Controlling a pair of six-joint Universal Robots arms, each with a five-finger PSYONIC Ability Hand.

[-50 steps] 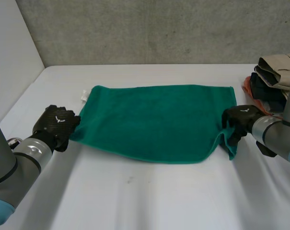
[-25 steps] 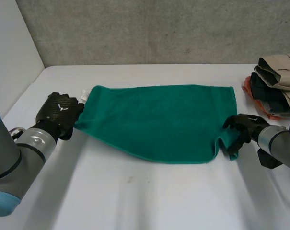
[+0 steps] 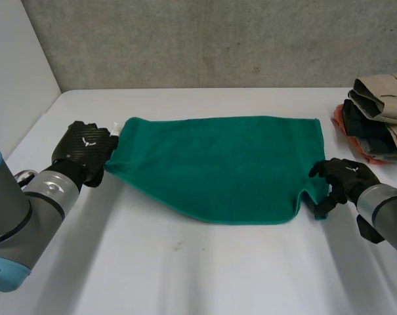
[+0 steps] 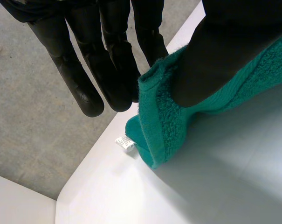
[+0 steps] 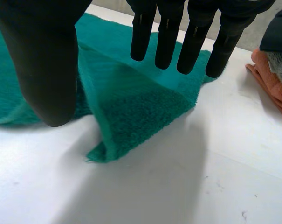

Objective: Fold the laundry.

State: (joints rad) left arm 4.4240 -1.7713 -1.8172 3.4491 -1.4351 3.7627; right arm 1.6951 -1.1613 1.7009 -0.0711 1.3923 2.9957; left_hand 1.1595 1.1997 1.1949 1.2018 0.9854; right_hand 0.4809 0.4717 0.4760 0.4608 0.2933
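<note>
Green terry towel (image 3: 218, 164), a looped-pile rectangle, lies spread across the white bench (image 3: 185, 275) with its long edges running side to side. My left robot hand (image 3: 85, 149) has hold of the towel's near left corner. In the left wrist view its thumb (image 4: 215, 60) pinches the thick hemmed edge against straight fingers (image 4: 108, 60) behind it, and a small white label (image 4: 126, 143) sticks out beside that corner. My right robot hand (image 3: 344, 178) hangs over the near right corner with fingers (image 5: 168, 32) straight and thumb spread wide, gripping nothing. The corner beneath it is rucked into a soft peaked fold. Folded beige, dark and orange clothes (image 3: 375, 115) sit piled at the bench's right edge.
</note>
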